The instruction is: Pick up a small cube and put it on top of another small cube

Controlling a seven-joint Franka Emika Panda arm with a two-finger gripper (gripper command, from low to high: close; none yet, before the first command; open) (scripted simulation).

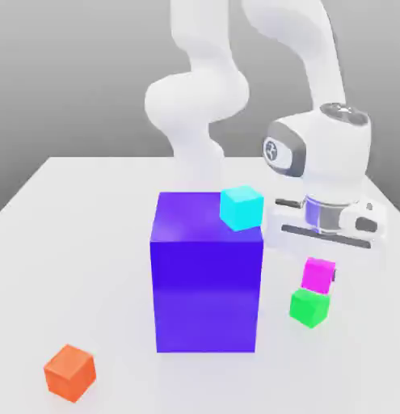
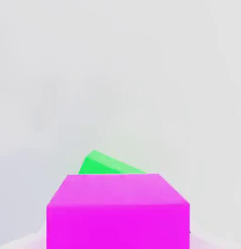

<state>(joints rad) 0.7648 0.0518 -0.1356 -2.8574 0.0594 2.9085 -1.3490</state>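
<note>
The small magenta-pink cube (image 1: 319, 275) hangs right under the white hand, just over the small bright green cube (image 1: 309, 307) on the table. Whether the two cubes touch I cannot tell. My gripper (image 1: 322, 272) is shut on the magenta cube, and a dark finger (image 1: 335, 275) shows at its side. In the hand view the magenta cube (image 2: 117, 211) is close up, with a corner of the green cube (image 2: 105, 164) peeking out from behind it.
A big blue-purple block (image 1: 206, 275) stands to the exterior view's left of the cubes, with a cyan cube (image 1: 241, 208) on its top corner. An orange cube (image 1: 69, 371) lies near the front left. The white table (image 1: 73, 242) spreads all around.
</note>
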